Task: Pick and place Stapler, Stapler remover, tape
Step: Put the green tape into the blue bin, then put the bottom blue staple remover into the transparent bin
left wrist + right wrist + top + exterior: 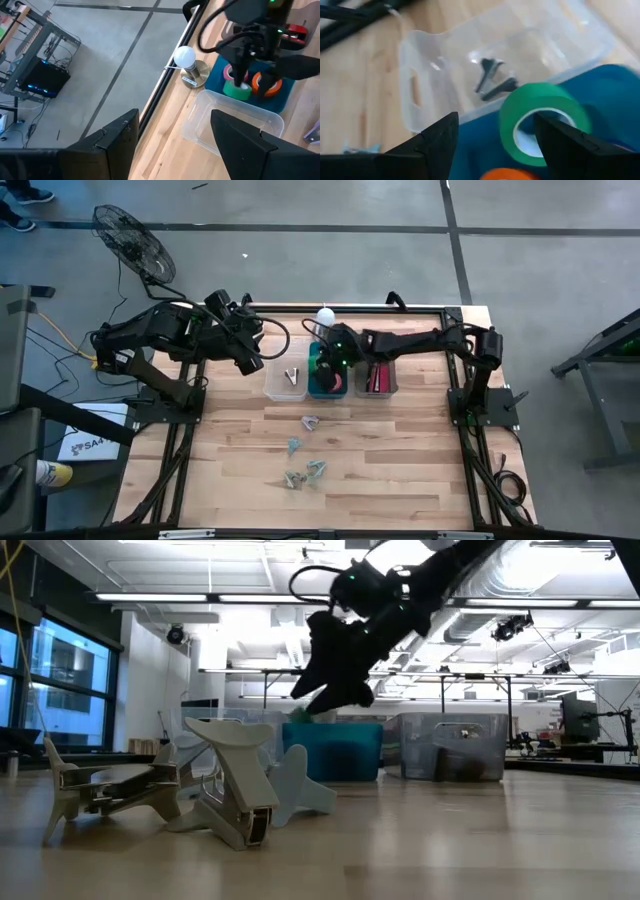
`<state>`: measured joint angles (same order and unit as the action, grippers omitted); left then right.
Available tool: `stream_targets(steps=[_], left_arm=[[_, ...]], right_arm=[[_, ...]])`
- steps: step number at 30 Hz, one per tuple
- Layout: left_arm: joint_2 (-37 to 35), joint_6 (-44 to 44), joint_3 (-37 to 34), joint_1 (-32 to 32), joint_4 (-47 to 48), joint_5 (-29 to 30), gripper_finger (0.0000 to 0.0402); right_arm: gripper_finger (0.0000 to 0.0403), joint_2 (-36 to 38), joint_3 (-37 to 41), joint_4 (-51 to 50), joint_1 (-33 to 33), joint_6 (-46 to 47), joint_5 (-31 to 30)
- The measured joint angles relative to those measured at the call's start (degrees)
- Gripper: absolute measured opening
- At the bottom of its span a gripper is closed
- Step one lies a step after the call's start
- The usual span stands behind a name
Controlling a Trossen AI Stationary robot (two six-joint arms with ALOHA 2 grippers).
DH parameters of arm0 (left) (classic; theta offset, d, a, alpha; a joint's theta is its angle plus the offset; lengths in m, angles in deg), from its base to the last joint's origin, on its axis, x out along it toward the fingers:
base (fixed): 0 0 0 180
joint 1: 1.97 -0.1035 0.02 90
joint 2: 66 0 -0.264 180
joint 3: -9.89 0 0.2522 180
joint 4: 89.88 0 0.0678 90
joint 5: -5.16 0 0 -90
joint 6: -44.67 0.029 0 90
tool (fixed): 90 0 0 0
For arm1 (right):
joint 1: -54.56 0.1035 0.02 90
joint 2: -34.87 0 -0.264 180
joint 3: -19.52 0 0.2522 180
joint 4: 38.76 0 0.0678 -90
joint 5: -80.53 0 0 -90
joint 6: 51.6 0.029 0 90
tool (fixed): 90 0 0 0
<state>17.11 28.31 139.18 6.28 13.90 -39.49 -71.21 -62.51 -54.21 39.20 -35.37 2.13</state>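
Tape [542,122], green, loose between right pincer's [495,137] parted fingers over blue bin [280,100]

A green tape roll [542,122] with a pale centre sits beside an orange roll [265,84] and a pink roll [229,71] in the blue bin [327,387]. The stapler [377,377] is red, the bench [380,470] pale wood, the fingers [437,142] black.

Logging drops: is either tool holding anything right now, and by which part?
Nothing is held. The right tool stands open over the blue bin, the green tape roll loose, clear of one finger. The left tool is open, empty.
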Motion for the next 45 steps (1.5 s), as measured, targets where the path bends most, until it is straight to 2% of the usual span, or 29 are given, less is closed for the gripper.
stream_targets(steps=[9,20,29,37,42,45], left_arm=[[0.0,0.0,0.0,0.0,0.0,0.04,0.0243],[0.0,0.0,0.0,0.0,0.0,-0.43,0.0243],[0.0,-0.63,0.0,0.01,0.0,-1.05,0.0243],[0.0,-2.05,0.0,0.0,0.0,-1.03,0.0243],[0.0,-4.74,0.02,0.0,0.0,-0.98,0.0243],[0.0,-6.18,0.0,0.0,0.0,-0.98,0.0243]], right_arm=[[0.0248,0.0,-9.13,-19.94,-0.39,-1.76,-5.63],[0.0248,0.0,-17.75,-34.33,0.18,-3.55,-4.6],[0.0248,0.0,-23.62,-43.83,0.89,-1.89,1.96],[0.0248,0.0,-25.31,-49.07,5.09,-3.07,1.78],[0.0248,0.0,-25.29,-50.08,9.48,-2.67,-1.9],[0.0248,0.0,-25.29,-50.26,12.42,-3.72,-2.16]])
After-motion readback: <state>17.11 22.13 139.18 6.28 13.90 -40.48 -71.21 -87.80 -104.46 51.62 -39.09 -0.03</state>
